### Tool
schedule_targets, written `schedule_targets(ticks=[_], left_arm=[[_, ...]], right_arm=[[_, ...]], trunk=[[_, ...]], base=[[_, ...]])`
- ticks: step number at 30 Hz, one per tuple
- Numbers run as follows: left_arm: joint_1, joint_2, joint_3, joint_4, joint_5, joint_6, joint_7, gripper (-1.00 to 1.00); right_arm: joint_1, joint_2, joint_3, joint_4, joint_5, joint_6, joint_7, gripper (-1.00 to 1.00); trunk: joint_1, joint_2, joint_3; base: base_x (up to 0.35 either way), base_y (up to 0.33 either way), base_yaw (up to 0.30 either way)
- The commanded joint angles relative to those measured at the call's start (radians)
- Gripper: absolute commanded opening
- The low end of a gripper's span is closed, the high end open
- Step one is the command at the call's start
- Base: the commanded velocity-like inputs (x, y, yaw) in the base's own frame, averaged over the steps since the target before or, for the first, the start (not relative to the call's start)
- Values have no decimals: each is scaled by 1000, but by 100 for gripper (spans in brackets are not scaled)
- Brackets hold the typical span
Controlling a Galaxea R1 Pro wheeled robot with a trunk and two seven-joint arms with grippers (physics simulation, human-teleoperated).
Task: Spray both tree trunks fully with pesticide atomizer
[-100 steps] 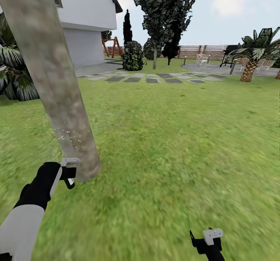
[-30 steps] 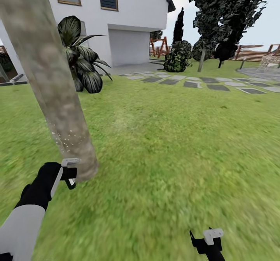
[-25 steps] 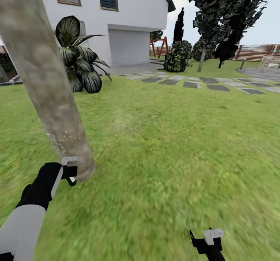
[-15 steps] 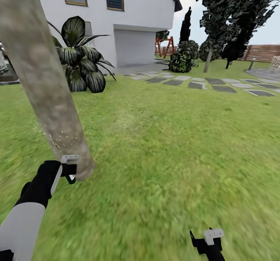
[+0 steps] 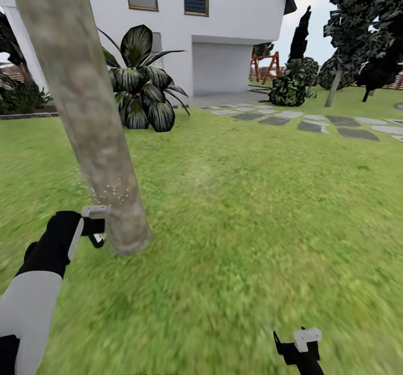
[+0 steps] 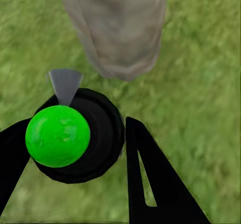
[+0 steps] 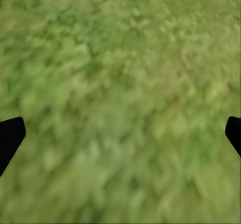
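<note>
Left end effector [image 5: 96,226] grips the atomizer [image 6: 75,136] beside the tree trunk [image 5: 89,112], speckled low down only; right end effector [image 7: 120,133] hangs open, so most spraying looks undone.

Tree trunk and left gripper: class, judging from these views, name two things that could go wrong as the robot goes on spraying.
1. The left gripper, shut on the atomizer, sits very near the tree trunk; a small swing might knock it against the bark.
2. The white spray specks show low on the trunk, so its higher part may be left uncovered.
</note>
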Motion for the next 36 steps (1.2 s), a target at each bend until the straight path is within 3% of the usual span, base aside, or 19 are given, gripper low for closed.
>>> schedule_targets(ticks=[1,10,36], left_arm=[[1,3,2,-1,-6,5,-11,-100],[4,4,3,-1,-3,1,-10,-100],[4,4,2,-1,-6,4,-9,-100]], right_arm=[[-1,0,-8,1,11,-4,0,100],[-1,0,-8,0,10,-4,-1,100],[-1,0,-8,0,11,-4,0,100]], trunk=[[0,0,-1],[0,0,-1],[0,0,-1]], base=[[1,0,262],[18,-167,35],[158,-233,1]])
